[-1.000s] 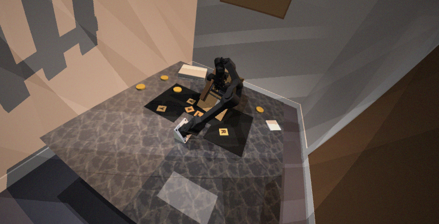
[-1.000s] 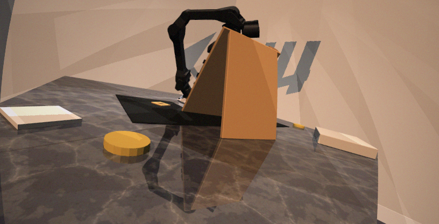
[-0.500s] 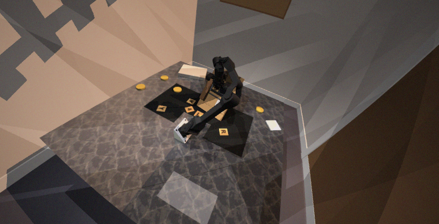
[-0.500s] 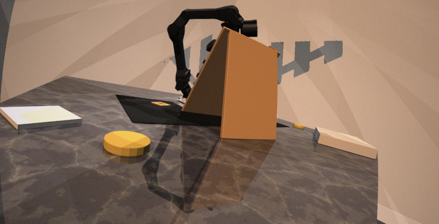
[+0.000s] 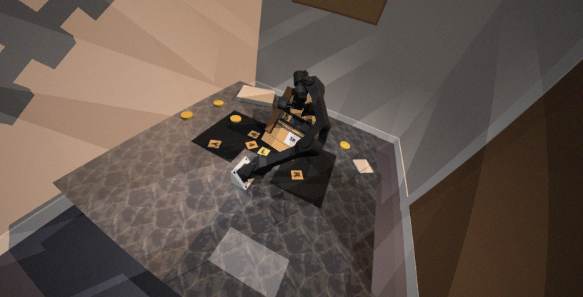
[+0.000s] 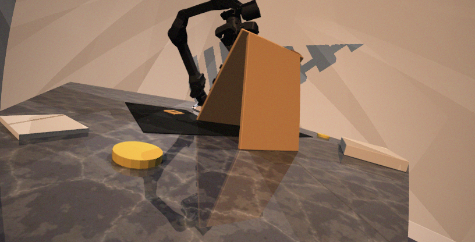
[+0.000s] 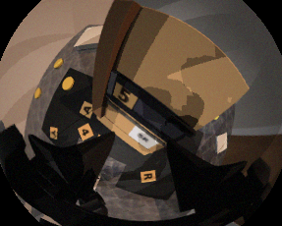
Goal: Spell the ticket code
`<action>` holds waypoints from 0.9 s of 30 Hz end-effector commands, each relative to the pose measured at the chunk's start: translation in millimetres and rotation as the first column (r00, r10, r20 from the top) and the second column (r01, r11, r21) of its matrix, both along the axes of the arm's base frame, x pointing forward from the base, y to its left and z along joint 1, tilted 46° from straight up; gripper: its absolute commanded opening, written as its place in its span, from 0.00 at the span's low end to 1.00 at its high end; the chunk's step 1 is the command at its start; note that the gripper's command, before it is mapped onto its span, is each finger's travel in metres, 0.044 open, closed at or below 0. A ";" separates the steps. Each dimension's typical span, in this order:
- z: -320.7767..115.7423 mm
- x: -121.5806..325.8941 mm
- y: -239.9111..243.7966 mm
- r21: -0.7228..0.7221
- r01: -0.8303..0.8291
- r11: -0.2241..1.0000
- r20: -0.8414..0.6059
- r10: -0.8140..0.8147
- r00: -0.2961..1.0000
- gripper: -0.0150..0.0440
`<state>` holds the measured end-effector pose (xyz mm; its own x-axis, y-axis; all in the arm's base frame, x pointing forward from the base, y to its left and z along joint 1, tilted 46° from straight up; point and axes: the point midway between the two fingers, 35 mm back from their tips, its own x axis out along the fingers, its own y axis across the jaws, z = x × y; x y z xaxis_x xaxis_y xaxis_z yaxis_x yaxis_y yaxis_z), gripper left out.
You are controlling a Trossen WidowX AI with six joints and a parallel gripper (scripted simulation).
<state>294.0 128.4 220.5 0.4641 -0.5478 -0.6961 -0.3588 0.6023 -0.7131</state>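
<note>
The board [image 5: 277,138] [image 6: 270,97] [image 7: 162,49] has a dark rail [image 7: 159,115] across its front. A tile "5" [image 5: 286,117] [image 7: 124,95] sits in the rail at its left end, beside the brown side wall. The white ticket [image 5: 292,138] [image 7: 144,137] below seems to read "5R". My gripper [image 7: 141,140] is open and empty, in front of the board, clear of the "5". In the top and exterior views its fingertips are hidden or unclear. Tile "R" [image 5: 296,175] [image 7: 147,176] lies right of the arm base. Tiles "Y" [image 5: 214,143] [image 7: 53,133], "A" [image 5: 253,134] [image 7: 86,109], "4" [image 5: 251,144] [image 7: 84,132] and "L" [image 5: 263,151] lie left.
The tiles lie on a black mat [image 5: 318,190] [image 6: 152,124]. Several yellow discs include one on the mat [image 5: 235,118] [image 7: 68,83] and one right of the board [image 5: 344,145] [image 6: 137,153]. A pale block [image 5: 256,96] [image 6: 372,153] stands behind left, and a flat pale block [image 5: 363,165] [image 6: 43,125] lies right.
</note>
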 end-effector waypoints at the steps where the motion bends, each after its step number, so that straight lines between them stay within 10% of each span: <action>1: 47.5 -45.3 -2.4 -0.071 -0.526 0.847 -0.216 0.502 0.838 0.97; 13: 83.6 -87.6 -15.5 -0.141 -0.878 0.458 -0.371 0.798 0.475 1.00; 27: 83.7 -87.8 -15.6 -0.141 -0.879 0.455 -0.372 0.799 0.473 1.00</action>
